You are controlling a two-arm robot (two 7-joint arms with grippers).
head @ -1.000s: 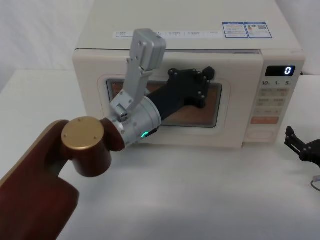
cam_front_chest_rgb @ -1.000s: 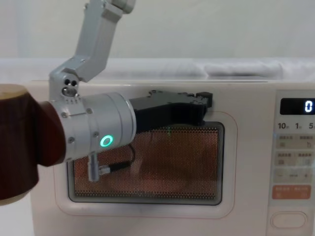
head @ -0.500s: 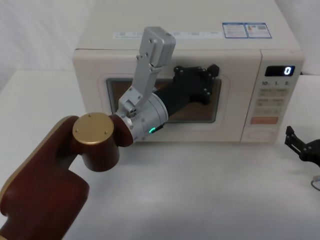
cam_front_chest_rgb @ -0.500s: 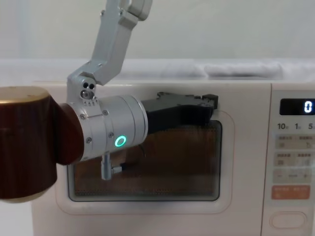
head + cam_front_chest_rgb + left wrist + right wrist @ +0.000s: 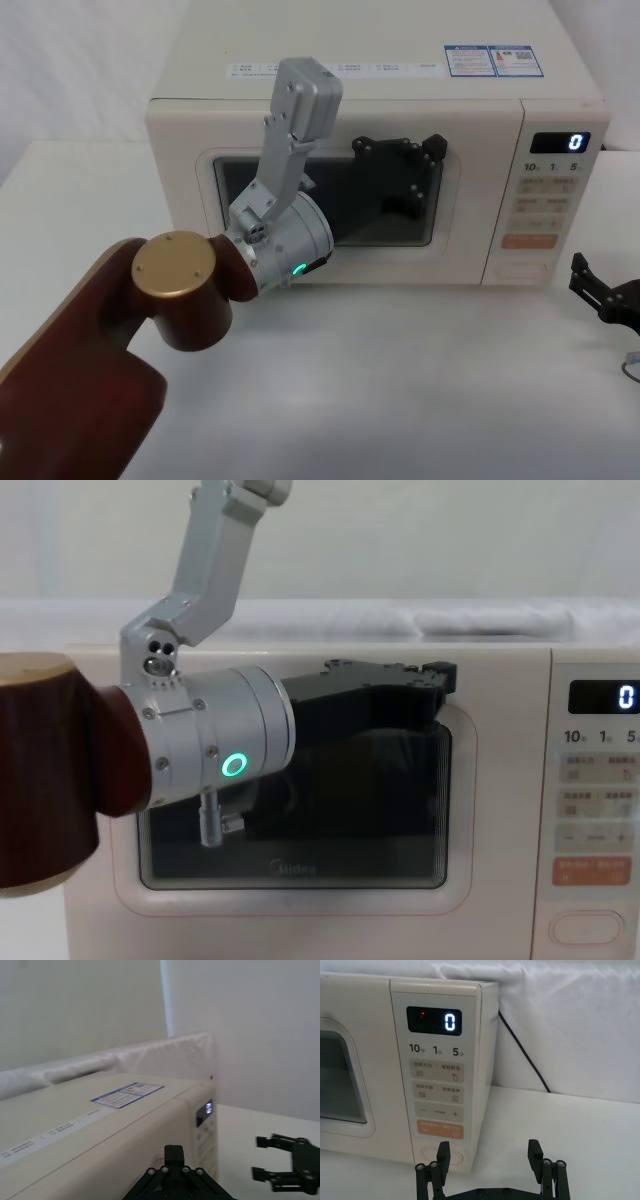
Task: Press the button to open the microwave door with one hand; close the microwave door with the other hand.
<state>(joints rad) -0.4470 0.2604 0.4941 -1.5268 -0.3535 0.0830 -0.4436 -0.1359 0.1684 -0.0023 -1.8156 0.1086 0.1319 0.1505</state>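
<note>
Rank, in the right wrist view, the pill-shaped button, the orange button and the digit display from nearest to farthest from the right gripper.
From the right gripper:
1. Button, at the panel's foot, behind a fingertip.
2. Orange button, just above it.
3. Display, at the panel's top.

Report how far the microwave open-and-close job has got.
Nearly done, it seems: the microwave door sits flush with the control panel, its window dark. In hand: the left gripper is against the door's upper right. The right gripper is held open above the table, near the button. Left: withdrawing the left arm.
</note>
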